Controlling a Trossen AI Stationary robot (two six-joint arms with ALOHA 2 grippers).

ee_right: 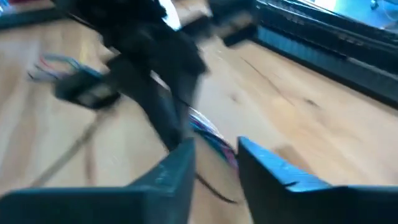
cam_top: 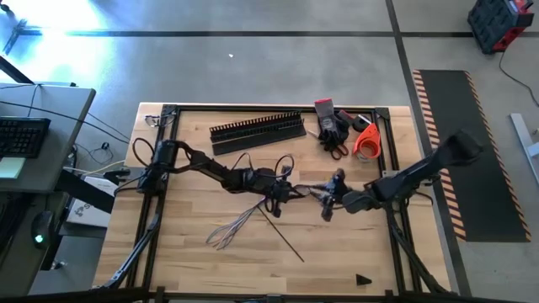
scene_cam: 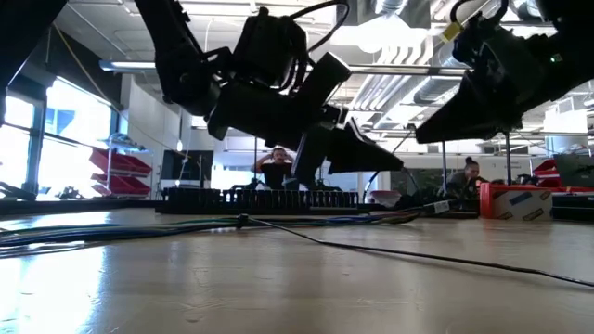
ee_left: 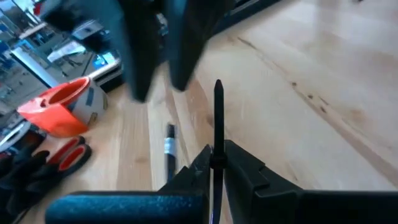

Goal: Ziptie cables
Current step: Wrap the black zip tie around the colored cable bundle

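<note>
A thin black strand [scene_cam: 390, 250] was seen lying across the near part of the wooden surface [cam_top: 194, 265], trailing toward the low camera. Behind it, the cables [cam_top: 236, 225] were spread on the surface as a loose fan of thin wires, their gathered end running up to the middle, where the two tools met.

The left tool [ee_left: 216, 163] was held just above the surface at its centre, its fingers [ee_left: 193, 171] pressed together on a black ziptie [ee_left: 218, 112] that stood upright between them. The right tool [ee_right: 214, 155] was placed just opposite, tip to tip with the left one, its fingers [ee_right: 180, 162] parted a little; a few coloured wires of the cables [ee_right: 208, 130] were seen passing near the gap, but whether anything was gripped could not be told.

Farther back, a black comb-toothed duct [cam_top: 257, 128] was laid along the rear of the surface, with a flat black strip [cam_top: 261, 141] just in front of it. To its right, black gloves [cam_top: 333, 126], red-handled scissors [cam_top: 337, 150] and an orange tape dispenser [cam_top: 366, 141] were grouped near the right rear corner. Beyond the surface, two people [scene_cam: 276, 167] were visible in the room in the low view, and a desk with a keyboard [cam_top: 21, 135] was seen at the left in the high view.
</note>
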